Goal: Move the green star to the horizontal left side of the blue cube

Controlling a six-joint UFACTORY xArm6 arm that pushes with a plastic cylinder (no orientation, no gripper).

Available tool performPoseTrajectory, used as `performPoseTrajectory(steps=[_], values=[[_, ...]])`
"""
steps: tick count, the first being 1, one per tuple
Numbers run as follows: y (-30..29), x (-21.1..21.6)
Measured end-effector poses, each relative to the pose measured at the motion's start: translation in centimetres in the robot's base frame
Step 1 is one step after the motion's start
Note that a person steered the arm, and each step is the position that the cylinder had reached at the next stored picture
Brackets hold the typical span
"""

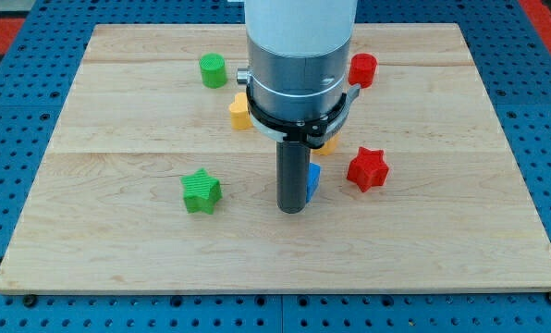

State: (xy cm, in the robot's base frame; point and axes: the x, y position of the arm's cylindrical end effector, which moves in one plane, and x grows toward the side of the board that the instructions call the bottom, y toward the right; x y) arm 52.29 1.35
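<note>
Jaws do not exist on this arm: my tip [293, 209] is a bare rod that holds nothing and stands against the blue cube [312, 178], near the counter [118, 259] centre. Green star [201, 191] lies apart, toward the counter's left edge, with a red star [367, 168] on the cube's other side.

I see a pale wooden board [118, 111] with smooth, matt grain. The green star [201, 191] looks like ridged matt plastic, as does the red star [367, 168]. My rod [292, 176] appears dark, matt.
</note>
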Motion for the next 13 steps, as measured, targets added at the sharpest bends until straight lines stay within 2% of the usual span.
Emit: performPoseTrajectory(steps=[1, 3, 5, 8, 10, 13], values=[[-0.4, 0.3], [-6.3, 4.4], [-16.3, 2.9], [-16.6, 1.4], [-12.1, 0.1], [-11.4, -1.8]])
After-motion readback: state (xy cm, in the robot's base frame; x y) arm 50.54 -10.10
